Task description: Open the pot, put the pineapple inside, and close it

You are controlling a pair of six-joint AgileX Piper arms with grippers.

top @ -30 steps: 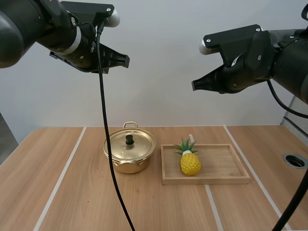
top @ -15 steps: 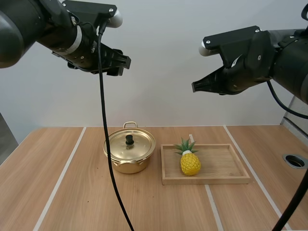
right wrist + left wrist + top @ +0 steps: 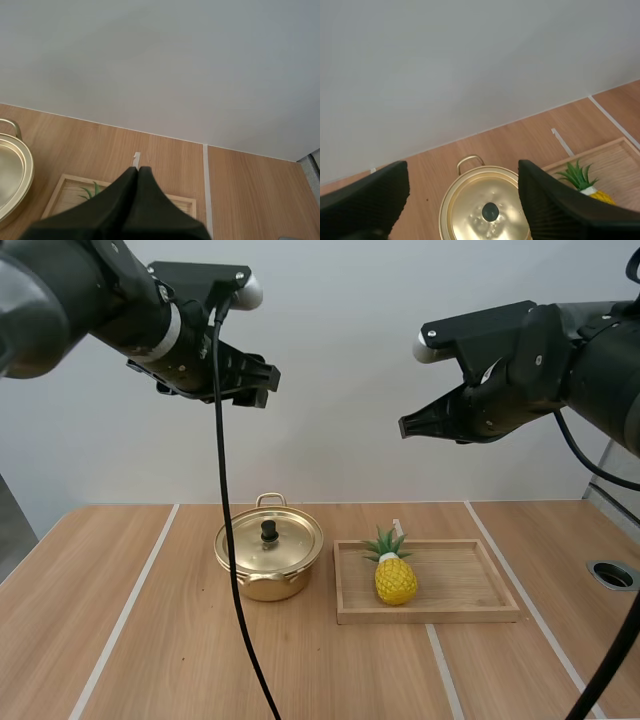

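Pot (image 3: 268,558) lidded, pineapple (image 3: 396,579) on tray (image 3: 470,616); left fingers (image 3: 366,202) newly parted, empty; right fingers (image 3: 131,202) pressed together.

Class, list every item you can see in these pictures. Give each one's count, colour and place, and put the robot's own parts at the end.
pot: one, gold, on the table, left of the tray
lid: one, gold with a black knob, seated on the pot
pineapple: one, yellow with green leaves, in the tray's left part
wooden tray: one, light wood, on the table, right of the pot
table: one, light wood with pale stripes, under everything
round opening: one, grey, at the table's right edge
left gripper: one, black, open, high above the pot
right gripper: one, black, shut, high above the tray
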